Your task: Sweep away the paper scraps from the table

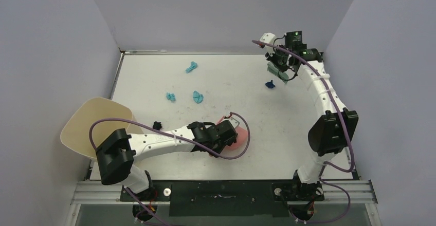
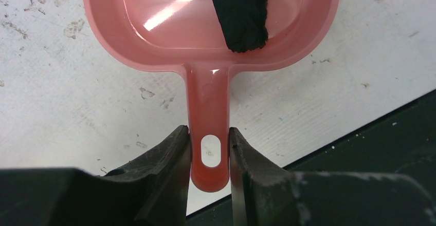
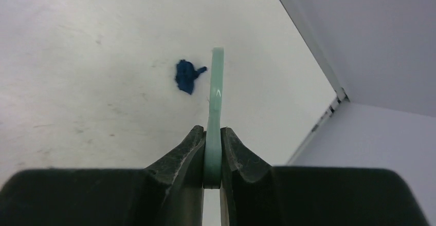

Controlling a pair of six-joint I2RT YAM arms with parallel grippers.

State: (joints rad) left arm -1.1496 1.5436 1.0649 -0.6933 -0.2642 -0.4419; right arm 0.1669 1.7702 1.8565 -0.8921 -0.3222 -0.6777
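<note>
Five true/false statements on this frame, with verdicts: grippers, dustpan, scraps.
1. The left gripper holds the dustpan by its handle. True.
2. The dustpan is empty. False: a black scrap lies in it.
3. The right gripper is open. False: it is shut on the brush.
4. A blue scrap lies on the table near the brush. True.
5. Nothing teal lies on the table. False: three teal scraps lie there.
</note>
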